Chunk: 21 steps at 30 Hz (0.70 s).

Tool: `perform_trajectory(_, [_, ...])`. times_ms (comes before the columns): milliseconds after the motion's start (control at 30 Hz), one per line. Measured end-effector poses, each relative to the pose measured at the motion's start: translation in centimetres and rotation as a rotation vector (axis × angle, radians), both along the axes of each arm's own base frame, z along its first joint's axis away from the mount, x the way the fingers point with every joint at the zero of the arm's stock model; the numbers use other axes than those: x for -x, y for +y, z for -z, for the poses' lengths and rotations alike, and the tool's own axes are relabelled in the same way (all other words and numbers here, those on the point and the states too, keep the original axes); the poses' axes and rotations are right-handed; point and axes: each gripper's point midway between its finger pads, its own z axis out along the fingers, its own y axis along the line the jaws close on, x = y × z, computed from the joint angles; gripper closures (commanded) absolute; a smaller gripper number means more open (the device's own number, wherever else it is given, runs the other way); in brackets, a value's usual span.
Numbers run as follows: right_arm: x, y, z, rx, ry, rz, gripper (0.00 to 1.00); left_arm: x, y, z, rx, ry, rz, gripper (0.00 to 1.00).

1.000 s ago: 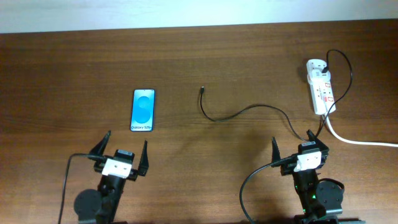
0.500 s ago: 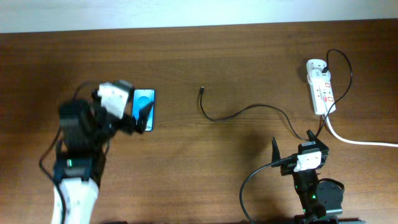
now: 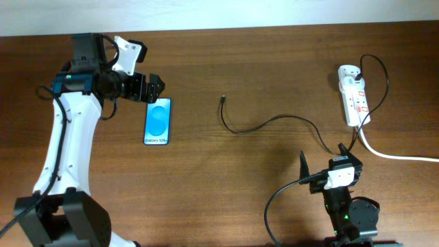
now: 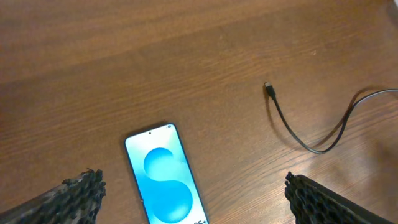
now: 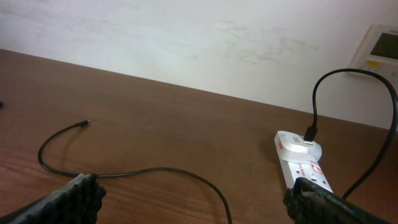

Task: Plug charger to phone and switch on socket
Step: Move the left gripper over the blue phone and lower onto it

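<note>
Overhead view of a dark brown wood-grain table that fills nearly the whole scene, with a narrow band of pale wall along its far edge. The phone lies flat, left of centre, screen up and glowing blue with black lettering at its near end. The left gripper hangs just past the phone's far end on a white arm that reaches in from the near left corner. Its wrist camera shows its dark fingers spread wide, one at either side of the phone and touching nothing. The charger is a thin black cable that snakes across the middle of the table. Its small connector tip lies loose on the wood, well apart from the phone. The socket, a small white power strip with red switches, lies at the far right. A black lead is plugged into its far end, and a thick white cord runs off the right edge. The right gripper sits low at the near right, its fingers spread and empty. Its wrist camera shows a scuffed off-white wall behind the table and a small white wall panel at the upper right.
</note>
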Motion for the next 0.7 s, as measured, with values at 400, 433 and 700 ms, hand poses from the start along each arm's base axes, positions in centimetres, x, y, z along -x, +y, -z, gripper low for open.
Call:
perform_trajectory(400, [0.0,0.0,0.0,0.000,0.000,0.000,0.02,-0.4,-0.5,5.1,-0.170,0.139,-0.087,0.01])
perform_trajectory(433, [0.0,0.0,0.0,0.000,0.000,0.000,0.02,-0.3,-0.7,6.1,-0.191,0.165,-0.101,0.01])
perform_trajectory(700, [0.0,0.0,0.0,0.001,0.000,0.000,0.02,0.4,0.6,13.0,-0.250,0.386,-0.241,0.01])
